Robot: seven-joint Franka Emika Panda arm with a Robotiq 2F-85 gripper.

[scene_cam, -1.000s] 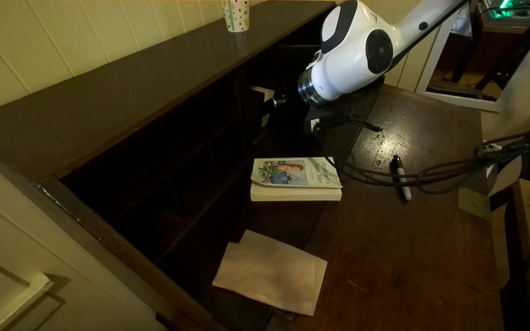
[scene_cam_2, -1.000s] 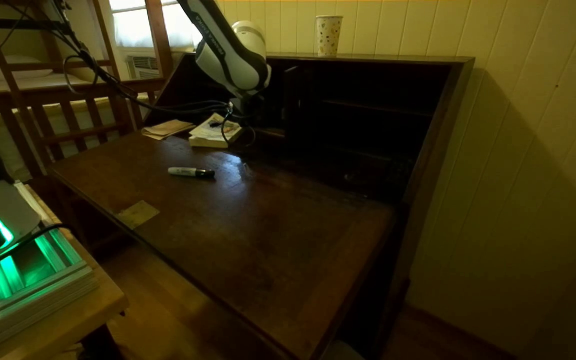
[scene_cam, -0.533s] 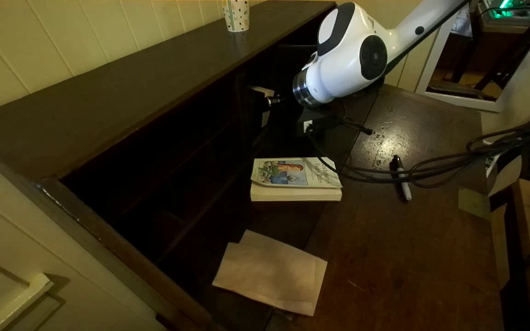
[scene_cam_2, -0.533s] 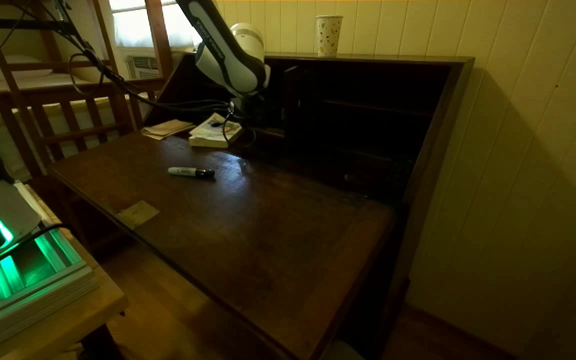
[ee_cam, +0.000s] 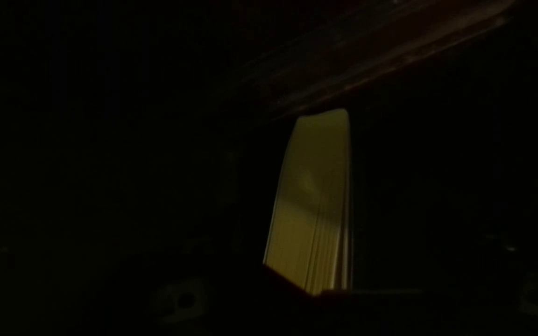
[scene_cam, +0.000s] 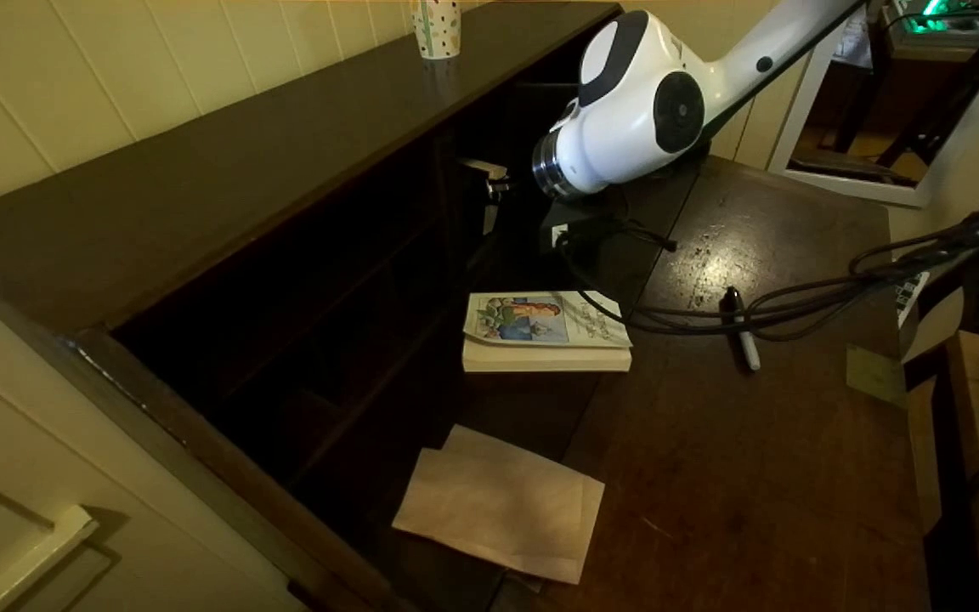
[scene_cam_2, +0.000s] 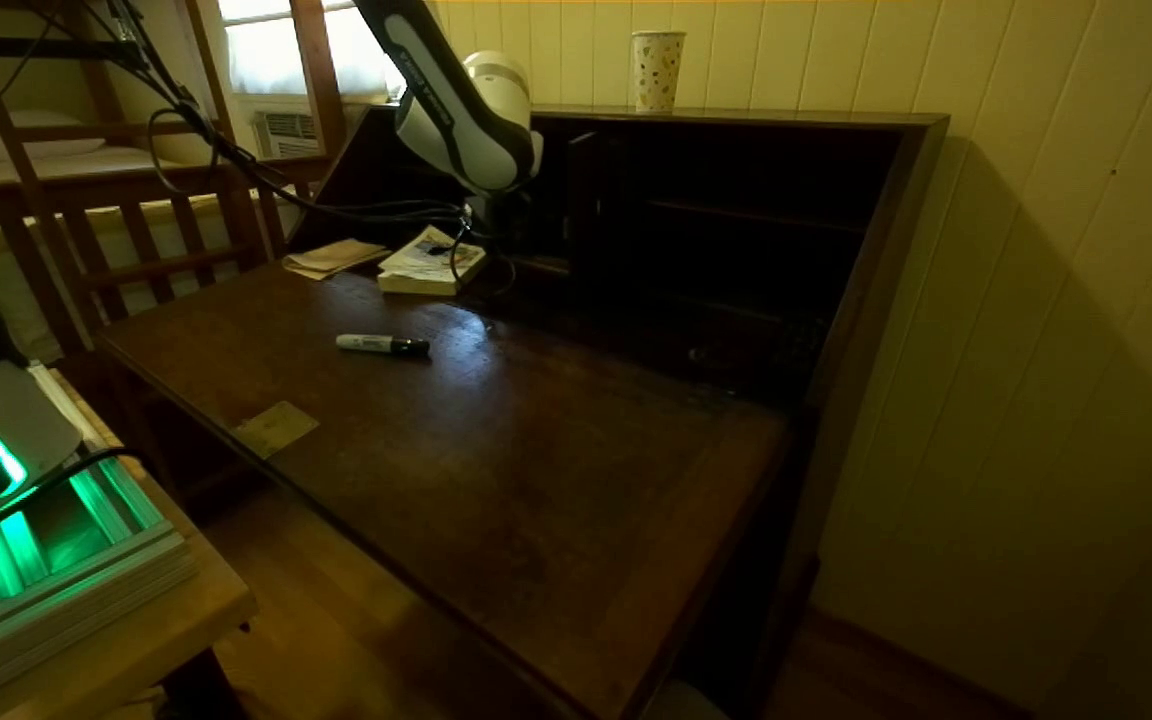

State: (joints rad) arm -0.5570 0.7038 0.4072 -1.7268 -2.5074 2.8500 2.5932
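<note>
At the dark desk point(scene_cam: 753, 476), claw point(ee_cam: 360, 298) spread wide, standing book point(ee_cam: 313, 200) ahead, gaps either side, wooden edge point(ee_cam: 390, 58) slanting nearby

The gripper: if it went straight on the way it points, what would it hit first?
Probably the upright book: its page edges face us in the wrist view. It's too dark to tell how near it is, or whether there's already contact.

A speckled cup point(scene_cam_2: 657, 72) stands upright on the ledge point(scene_cam: 226, 161) in both exterior views. Below, the counter point(scene_cam_2: 496, 500) bears a paperback point(scene_cam: 532, 323) lying flat, tan papers point(scene_cam: 498, 506) near it, and a black-capped marker point(scene_cam_2: 382, 345) well apart from the papers.
</note>
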